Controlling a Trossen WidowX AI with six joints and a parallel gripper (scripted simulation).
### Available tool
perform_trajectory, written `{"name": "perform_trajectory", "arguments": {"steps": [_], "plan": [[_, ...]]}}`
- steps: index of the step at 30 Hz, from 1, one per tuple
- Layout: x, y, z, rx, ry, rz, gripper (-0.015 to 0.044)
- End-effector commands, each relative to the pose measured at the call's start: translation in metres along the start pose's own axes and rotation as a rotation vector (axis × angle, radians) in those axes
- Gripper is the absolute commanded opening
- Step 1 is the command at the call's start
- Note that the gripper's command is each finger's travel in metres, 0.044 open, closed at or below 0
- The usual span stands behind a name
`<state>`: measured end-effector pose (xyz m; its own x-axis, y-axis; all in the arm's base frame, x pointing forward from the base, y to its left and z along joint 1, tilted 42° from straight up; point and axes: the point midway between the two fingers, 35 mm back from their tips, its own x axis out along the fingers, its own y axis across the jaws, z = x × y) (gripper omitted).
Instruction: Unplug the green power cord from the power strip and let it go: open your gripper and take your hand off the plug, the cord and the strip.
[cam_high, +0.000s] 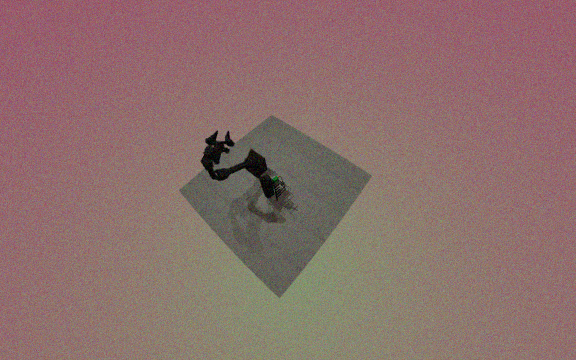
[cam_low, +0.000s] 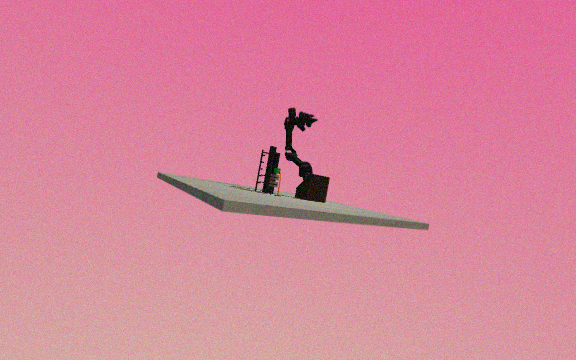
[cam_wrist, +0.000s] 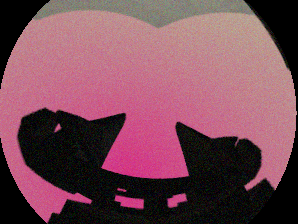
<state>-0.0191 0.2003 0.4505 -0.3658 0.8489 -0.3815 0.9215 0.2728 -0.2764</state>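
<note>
My gripper (cam_high: 222, 132) (cam_low: 315, 120) (cam_wrist: 151, 120) is open, its two fingers wide apart with only background between them. It is high above the table, away from the green plug and the strip. A small green piece (cam_high: 275, 178) (cam_low: 277, 171), which looks like the green cord's plug, is at the side of a dark upright block (cam_high: 267, 186) (cam_low: 270, 172) that may be the power strip. Whether the plug sits in a socket is too small and dark to tell. The green cord itself cannot be made out. The wrist view shows neither plug nor strip.
The grey table (cam_high: 320, 200) (cam_low: 260, 207) (cam_wrist: 150, 7) carries everything. A thin black rack with short pegs (cam_low: 262, 163) stands beside the upright block. Small pale pieces (cam_low: 274, 180) and a thin orange line (cam_low: 280, 183) are below and beside the green piece. A dark brown box (cam_low: 316, 188) is at the arm's base.
</note>
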Motion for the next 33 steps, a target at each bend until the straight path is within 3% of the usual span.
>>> {"name": "perform_trajectory", "arguments": {"steps": [1, 9, 15, 20, 26, 33], "plan": [[0.001, 0.002, 0.0, -0.006, -0.003, 0.005, 0.0374], [0.038, 0.098, 0.036, -0.324, -0.252, 0.203, 0.0164], [0.041, 0.184, 0.079, -0.614, -0.555, 0.272, 0.016], [0.034, 0.236, 0.12, -0.826, -0.805, 0.197, 0.016], [0.021, 0.278, 0.167, -1.052, -1.053, -0.014, 0.016], [-0.002, 0.312, 0.224, -1.27, -1.255, -0.397, 0.016]]}}
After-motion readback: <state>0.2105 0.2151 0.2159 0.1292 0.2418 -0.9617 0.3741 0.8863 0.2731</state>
